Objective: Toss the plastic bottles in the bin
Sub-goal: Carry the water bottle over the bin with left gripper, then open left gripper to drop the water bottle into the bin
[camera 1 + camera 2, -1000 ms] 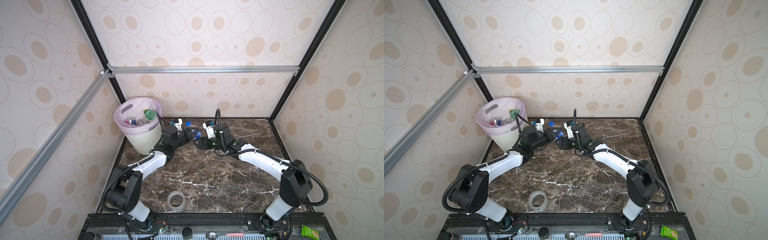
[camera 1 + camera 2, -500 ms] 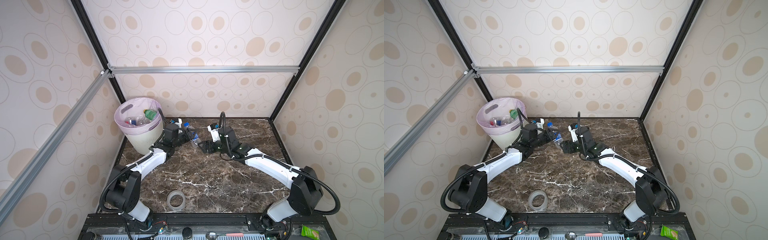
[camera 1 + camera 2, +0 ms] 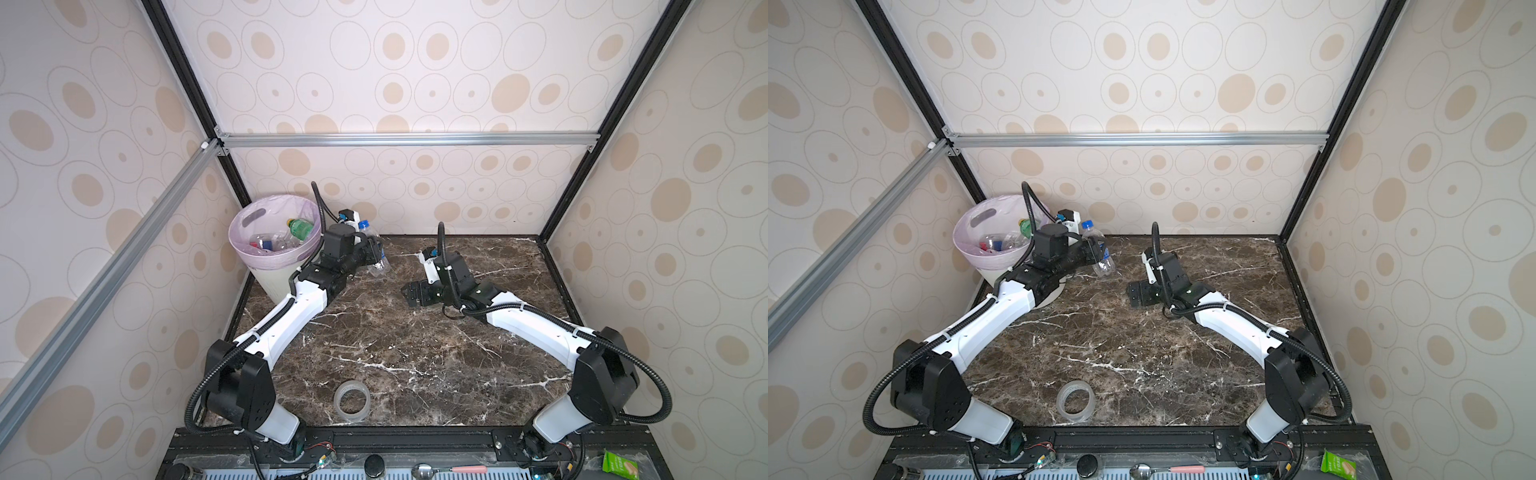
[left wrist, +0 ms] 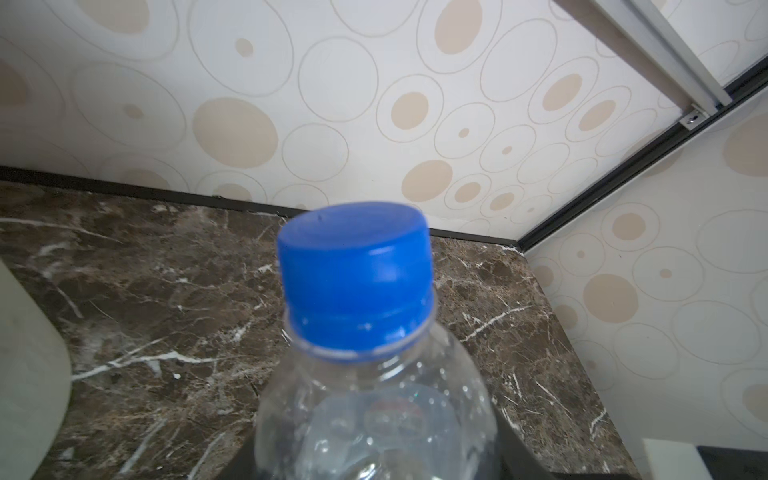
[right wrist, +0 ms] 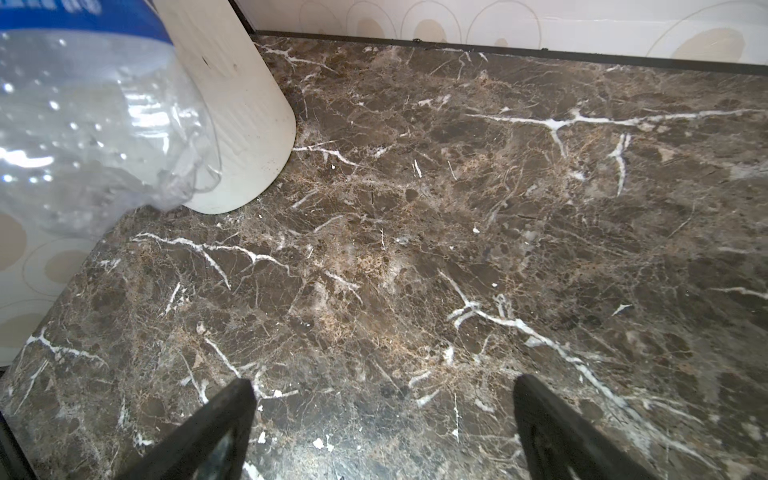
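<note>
Beside bin, left end effector grips blue-capped bottle; right end effector spread wide.

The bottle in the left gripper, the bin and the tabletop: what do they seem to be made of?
Bottle: thin clear plastic, glossy; the background shows through it, and its base looks crumpled.
Bin: cream plastic, likely, with a smooth matte wall.
Tabletop: dark brown marble look with white veins and a soft sheen; real stone or a printed surface, I cannot tell.
</note>
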`<state>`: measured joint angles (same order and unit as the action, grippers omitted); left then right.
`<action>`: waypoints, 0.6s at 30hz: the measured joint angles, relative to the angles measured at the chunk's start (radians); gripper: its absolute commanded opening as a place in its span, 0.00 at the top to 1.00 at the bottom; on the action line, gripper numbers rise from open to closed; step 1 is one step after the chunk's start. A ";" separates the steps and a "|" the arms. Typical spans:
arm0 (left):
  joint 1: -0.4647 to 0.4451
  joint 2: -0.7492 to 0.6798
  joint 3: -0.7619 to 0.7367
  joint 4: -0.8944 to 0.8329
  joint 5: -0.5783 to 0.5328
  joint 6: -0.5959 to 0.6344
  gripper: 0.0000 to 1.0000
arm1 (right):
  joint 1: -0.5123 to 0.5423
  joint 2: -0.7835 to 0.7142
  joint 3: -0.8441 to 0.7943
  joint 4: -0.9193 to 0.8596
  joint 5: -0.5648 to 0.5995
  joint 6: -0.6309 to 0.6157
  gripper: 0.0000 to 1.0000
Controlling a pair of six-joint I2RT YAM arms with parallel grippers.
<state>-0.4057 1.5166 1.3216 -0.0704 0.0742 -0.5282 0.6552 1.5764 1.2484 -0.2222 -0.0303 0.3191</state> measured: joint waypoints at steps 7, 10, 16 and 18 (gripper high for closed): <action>0.009 -0.038 0.086 -0.067 -0.124 0.122 0.42 | 0.002 0.002 0.147 0.003 -0.042 -0.011 0.00; 0.022 -0.054 0.139 -0.092 -0.166 0.168 0.42 | 0.008 0.006 0.203 0.010 -0.061 -0.014 0.00; 0.083 -0.072 0.241 -0.127 -0.227 0.241 0.40 | 0.058 0.036 0.327 0.034 -0.108 -0.040 0.00; 0.111 -0.081 0.261 -0.135 -0.245 0.262 0.40 | 0.079 0.056 0.380 0.039 -0.127 -0.057 0.00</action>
<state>-0.2951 1.4353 1.5826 -0.2050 -0.1711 -0.2665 0.7345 1.6321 1.6283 -0.1833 -0.1570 0.2619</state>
